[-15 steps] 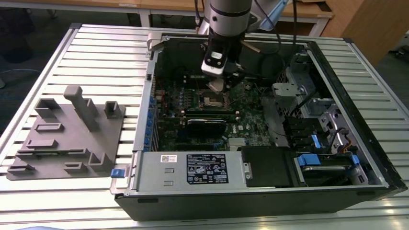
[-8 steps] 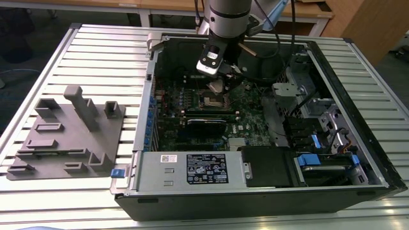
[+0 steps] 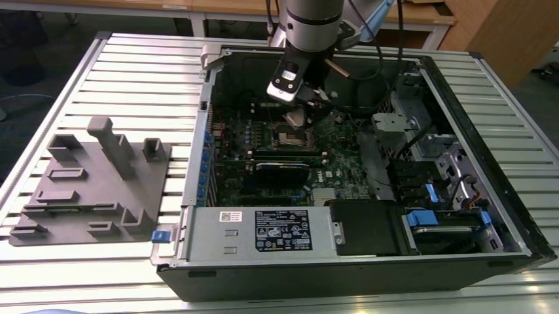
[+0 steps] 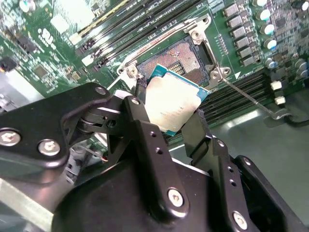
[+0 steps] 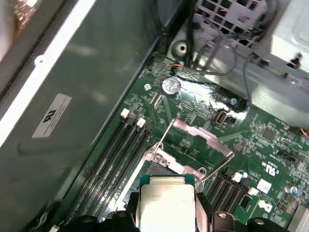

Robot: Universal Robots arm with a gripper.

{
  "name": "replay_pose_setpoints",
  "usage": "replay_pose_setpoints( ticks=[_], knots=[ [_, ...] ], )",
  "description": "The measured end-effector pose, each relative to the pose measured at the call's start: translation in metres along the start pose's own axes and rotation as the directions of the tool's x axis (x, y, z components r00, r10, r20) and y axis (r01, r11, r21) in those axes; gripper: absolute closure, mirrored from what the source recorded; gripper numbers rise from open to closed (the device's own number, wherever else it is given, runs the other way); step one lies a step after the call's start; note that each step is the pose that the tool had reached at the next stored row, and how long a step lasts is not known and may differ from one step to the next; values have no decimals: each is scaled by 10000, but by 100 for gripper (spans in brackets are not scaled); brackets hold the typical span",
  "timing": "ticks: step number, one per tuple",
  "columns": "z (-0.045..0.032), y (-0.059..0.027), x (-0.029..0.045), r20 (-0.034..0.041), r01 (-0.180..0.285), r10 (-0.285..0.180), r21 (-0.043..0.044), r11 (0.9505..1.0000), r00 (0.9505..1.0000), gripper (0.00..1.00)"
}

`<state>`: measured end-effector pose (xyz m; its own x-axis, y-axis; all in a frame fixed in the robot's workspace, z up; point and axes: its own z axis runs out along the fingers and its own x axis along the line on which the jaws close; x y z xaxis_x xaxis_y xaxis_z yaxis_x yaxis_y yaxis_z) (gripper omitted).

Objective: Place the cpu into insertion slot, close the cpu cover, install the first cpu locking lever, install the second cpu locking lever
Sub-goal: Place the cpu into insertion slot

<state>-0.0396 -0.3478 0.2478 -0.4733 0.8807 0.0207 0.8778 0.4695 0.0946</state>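
Slatted metal table (image 3: 131, 65), open computer case (image 3: 349, 278) lying on it, grey fixture block (image 3: 88, 190) alongside

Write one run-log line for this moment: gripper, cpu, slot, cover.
gripper: shut on cpu | cpu: near insertion slot, not seated | insertion slot: empty | cpu cover: open

A silver-grey cylindrical arm (image 3: 313, 19) is seen in the exterior view, black cables (image 3: 378, 39) at three o'clock of it. The gripper (image 4: 166, 113) is made of black links fastened with silver screws (image 4: 175, 195).
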Motion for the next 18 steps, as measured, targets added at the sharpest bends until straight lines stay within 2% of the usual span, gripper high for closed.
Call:
replay_pose_setpoints(
  ticks=[5, 18],
  knots=[
    [6, -1, -1, 80, -848, 848, -20, 9964, 9964, 46],
    [6, -1, -1, 82, -861, 861, -20, 9963, 9963, 46]
  ],
)
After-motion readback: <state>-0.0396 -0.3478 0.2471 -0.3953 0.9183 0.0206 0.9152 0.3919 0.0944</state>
